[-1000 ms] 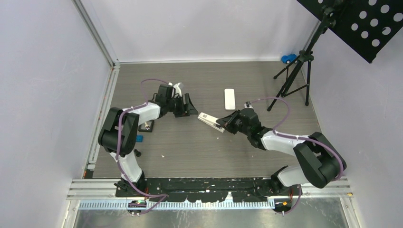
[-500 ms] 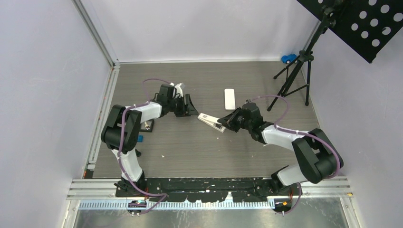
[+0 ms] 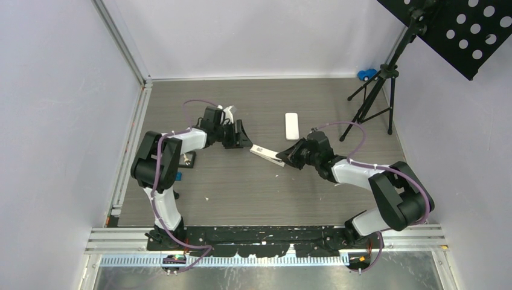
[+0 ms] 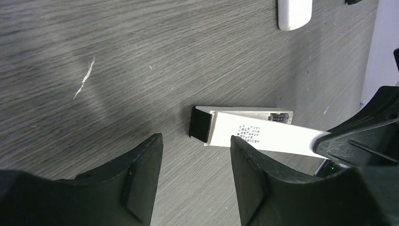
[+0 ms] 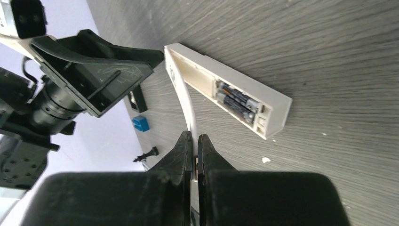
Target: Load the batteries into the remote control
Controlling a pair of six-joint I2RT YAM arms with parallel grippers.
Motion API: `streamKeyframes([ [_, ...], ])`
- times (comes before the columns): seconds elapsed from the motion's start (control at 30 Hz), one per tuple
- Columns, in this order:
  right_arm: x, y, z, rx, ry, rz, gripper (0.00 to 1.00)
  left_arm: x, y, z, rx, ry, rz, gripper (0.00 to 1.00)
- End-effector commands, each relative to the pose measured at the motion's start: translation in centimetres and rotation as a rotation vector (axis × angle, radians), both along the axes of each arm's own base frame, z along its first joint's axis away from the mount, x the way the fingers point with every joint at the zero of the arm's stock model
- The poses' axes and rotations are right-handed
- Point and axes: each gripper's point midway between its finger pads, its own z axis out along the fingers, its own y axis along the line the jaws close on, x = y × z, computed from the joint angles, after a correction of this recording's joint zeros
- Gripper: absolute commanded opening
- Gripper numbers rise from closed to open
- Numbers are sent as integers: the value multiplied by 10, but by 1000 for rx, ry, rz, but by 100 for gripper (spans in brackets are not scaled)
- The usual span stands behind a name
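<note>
On the grey wood-grain desk (image 3: 241,187) the remote control (image 5: 202,70) lies near the middle, batteries (image 5: 235,102) seated in its open bay; the right gripper (image 5: 195,141), pinched on the thin white cover (image 5: 188,106), could skew or snap it, since the left gripper (image 4: 196,141) hangs empty, half-spread, bracing nothing.

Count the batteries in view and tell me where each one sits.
2. Both batteries lie side by side in the open compartment of the remote control, toward one end. Others may be hidden from view.
</note>
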Motion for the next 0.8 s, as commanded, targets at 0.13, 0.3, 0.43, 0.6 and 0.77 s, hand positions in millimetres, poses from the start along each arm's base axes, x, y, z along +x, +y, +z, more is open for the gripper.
streamKeyframes([
  [0.13,-18,-31,-49,-265,92,43,0,10,-7,5,-7,-1,-49,54],
  [0.3,-19,-39,-58,-328,115,37,0,7,-12,5,-15,10,-68,54],
  [0.43,-22,-45,-67,-372,156,34,1,4,-16,3,-2,18,-86,52],
  [0.6,-24,-49,-79,-408,194,36,0,0,-18,-8,68,40,-100,44],
  [0.77,-25,-52,-81,-422,204,32,0,-3,-20,-12,94,39,-115,40],
])
